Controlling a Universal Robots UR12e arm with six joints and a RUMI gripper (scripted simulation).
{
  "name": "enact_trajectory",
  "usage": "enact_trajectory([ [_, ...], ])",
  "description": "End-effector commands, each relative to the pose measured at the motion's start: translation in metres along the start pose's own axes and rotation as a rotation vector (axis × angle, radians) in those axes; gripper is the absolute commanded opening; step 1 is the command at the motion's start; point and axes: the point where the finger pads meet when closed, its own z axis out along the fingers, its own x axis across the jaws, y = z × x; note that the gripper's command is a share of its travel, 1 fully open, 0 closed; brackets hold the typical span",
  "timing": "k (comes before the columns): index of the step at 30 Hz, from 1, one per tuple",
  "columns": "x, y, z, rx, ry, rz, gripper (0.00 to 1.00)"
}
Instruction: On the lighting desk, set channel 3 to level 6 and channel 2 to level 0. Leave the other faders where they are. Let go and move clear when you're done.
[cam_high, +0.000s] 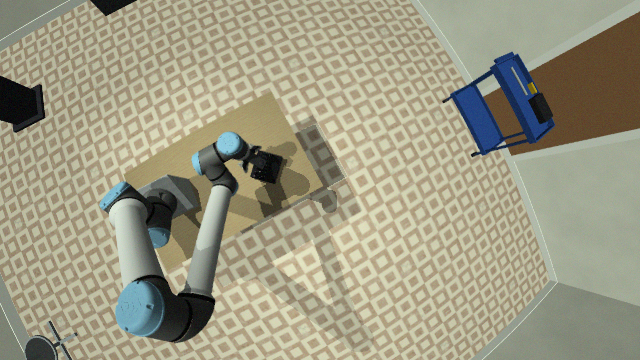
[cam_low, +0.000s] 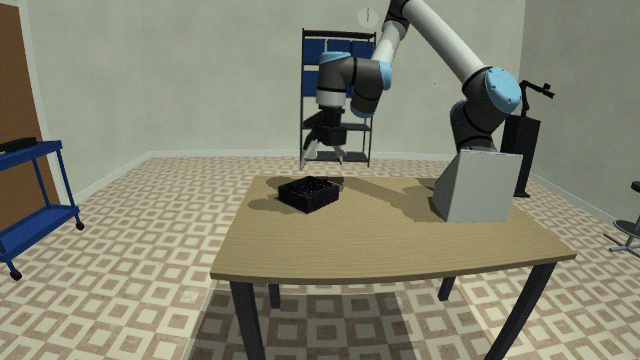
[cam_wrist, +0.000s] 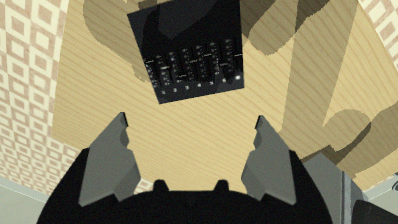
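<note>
The gripper (cam_low: 323, 151) is hanging in the air above the lighting desk (cam_low: 309, 193), not touching it. Its two grey fingers are standing wide apart, and nothing is between them.

The lighting desk is a small black box sitting flat on the wooden table (cam_low: 380, 245). In the side view it is lying near the far left corner of the table. A row of little faders (cam_wrist: 192, 66) is running across its top, but they are too small to read.

The arm is reaching over from a grey block (cam_low: 477, 187) that is sitting near the far right edge of the table.
</note>
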Motion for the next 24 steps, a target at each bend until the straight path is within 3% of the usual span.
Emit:
enact_trajectory([
  [1,-0.008,-0.025,-0.018,-0.018,0.024,0.218,1.0],
  [9,-0.011,-0.054,-0.044,-0.029,0.046,0.48,1.0],
  [24,-0.011,-0.063,-0.052,-0.031,0.054,0.559,1.0],
])
